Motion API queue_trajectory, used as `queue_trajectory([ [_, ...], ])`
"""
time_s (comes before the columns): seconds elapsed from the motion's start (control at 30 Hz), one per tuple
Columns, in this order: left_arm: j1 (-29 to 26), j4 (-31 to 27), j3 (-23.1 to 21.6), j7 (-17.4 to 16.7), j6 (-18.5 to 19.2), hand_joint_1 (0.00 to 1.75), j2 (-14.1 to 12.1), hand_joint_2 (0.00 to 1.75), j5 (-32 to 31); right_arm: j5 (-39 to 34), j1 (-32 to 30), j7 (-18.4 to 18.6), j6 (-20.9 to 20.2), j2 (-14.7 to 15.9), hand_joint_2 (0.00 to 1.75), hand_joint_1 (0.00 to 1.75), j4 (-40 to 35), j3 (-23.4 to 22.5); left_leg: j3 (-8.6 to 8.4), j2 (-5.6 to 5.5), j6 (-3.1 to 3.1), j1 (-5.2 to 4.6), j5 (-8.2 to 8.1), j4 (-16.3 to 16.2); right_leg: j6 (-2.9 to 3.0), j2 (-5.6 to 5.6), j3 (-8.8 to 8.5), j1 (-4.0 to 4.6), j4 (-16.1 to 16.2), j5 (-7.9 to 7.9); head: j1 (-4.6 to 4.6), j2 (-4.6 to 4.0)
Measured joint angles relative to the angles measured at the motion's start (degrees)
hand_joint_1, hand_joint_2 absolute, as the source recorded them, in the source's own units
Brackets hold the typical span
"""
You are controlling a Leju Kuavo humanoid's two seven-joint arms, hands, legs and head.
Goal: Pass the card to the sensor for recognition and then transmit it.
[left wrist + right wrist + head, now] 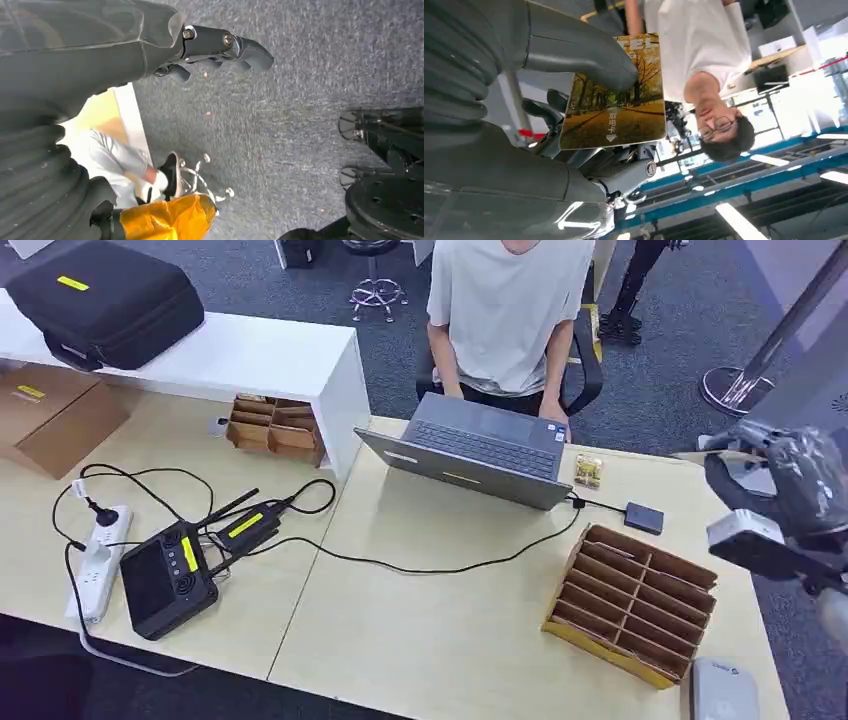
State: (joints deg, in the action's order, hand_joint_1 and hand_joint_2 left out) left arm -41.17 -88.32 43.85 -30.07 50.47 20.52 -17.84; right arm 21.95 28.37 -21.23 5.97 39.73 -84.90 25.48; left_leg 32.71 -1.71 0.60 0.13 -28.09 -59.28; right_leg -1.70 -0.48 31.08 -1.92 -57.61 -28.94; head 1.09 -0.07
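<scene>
card: yellow autumn-tree key card point(616, 95), pinched by right robot hand point(589, 100), thumb on face.
sensor: prob. small dark box point(643, 517) on worktop point(450, 630), ~9 o'clock of right robot hand point(780, 490).
left robot hand point(220, 50): hangs over floor, holds nothing, fingers extended, far.

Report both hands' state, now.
Left hand: holds nothing, fingers extended over the carpet; open.
Right hand: holding the card, thumb pressed on its face.
</scene>
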Motion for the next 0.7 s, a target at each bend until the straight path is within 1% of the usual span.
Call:
queue_trajectory([
  [0.03, -0.3, 0.0, -0.4, -0.1, -0.5, 0.00, 0.1, 1.75, 0.5, 0.0, -3.6, -1.2, 1.0, 1.0, 1.75, 1.75, -1.6, -2.4, 0.02, -0.06, 0.00, 0.00, 0.00, 0.0, 0.00, -0.06, 0.05, 0.00, 0.0, 0.00, 0.00, 0.00],
  [0.1, -0.8, 0.0, -1.3, -0.7, -2.1, 0.00, 0.2, 1.75, 2.1, 1.4, -12.0, -3.6, 3.2, 3.0, 1.75, 1.75, -5.4, -8.9, 0.04, -0.09, 0.00, 0.02, -0.03, 0.0, -0.06, -0.08, -0.02, 0.03, 0.0, -0.06, -0.02, 0.00],
  [0.13, -1.1, 0.0, -1.7, -0.9, -2.7, 0.00, 0.3, 1.75, 2.9, 2.1, -16.3, -4.7, 4.1, 3.5, 1.75, 1.75, -7.3, -12.0, 0.03, -0.09, -0.01, 0.02, -0.10, 0.0, -0.05, -0.07, -0.04, 0.03, 0.0, -0.07, 0.00, 0.00],
  [0.23, -2.2, -0.1, -3.1, -1.9, -3.8, 0.00, 0.3, 1.75, 4.9, 4.3, -29.6, -6.9, 5.6, 4.2, 1.75, 1.75, -13.3, -21.7, 0.04, -0.05, -0.10, 0.01, -0.22, 0.0, -0.05, -0.06, -0.07, 0.02, 0.1, -0.18, -0.07, 0.00],
  [0.3, -2.7, -0.1, -3.7, -2.2, -4.0, 0.00, 0.3, 1.75, 5.2, 5.0, -35.1, -7.3, 5.9, 4.2, 1.75, 1.75, -16.4, -27.1, 0.03, 0.11, -0.05, -0.01, -0.26, 0.1, -0.03, 0.13, 0.00, -0.01, 0.1, -0.19, 0.00, 0.00],
  [0.37, -2.6, -0.1, -4.0, -2.1, -3.9, 0.00, 0.3, 1.75, 5.1, 5.1, -39.1, -7.2, 6.0, 4.2, 1.75, 1.75, -18.6, -30.7, -0.07, 0.19, -0.01, 0.02, -0.30, 0.1, -0.01, 0.19, 0.02, 0.03, 0.1, -0.21, -0.02, 0.00],
  [0.53, -3.0, -0.2, -4.6, -2.1, -4.4, 0.00, 0.3, 1.75, 6.1, 5.9, -47.7, -7.6, 6.4, 4.1, 1.75, 1.75, -22.6, -36.7, -0.13, 0.18, 0.03, 0.02, -0.32, 0.1, -0.01, 0.17, -0.02, 0.03, 0.1, -0.21, -0.02, 0.00],
  [0.6, -3.6, -0.5, -5.1, -2.3, -4.5, 0.00, 0.3, 1.75, 6.7, 6.0, -49.7, -8.0, 6.7, 3.7, 1.75, 1.75, -23.9, -38.7, -0.17, 0.25, 0.03, 0.01, -0.32, 0.1, -0.01, 0.29, 0.00, 0.02, 0.1, -0.20, 0.02, 0.00],
  [0.7, -3.7, -0.9, -5.4, -2.4, -4.5, 0.00, 0.3, 1.75, 7.0, 6.1, -52.1, -8.0, 6.7, 3.3, 1.75, 1.75, -25.1, -40.6, -0.18, 0.37, 0.03, 0.01, -0.33, 0.1, -0.01, 0.37, -0.01, 0.02, 0.1, -0.20, -0.02, 0.00],
])
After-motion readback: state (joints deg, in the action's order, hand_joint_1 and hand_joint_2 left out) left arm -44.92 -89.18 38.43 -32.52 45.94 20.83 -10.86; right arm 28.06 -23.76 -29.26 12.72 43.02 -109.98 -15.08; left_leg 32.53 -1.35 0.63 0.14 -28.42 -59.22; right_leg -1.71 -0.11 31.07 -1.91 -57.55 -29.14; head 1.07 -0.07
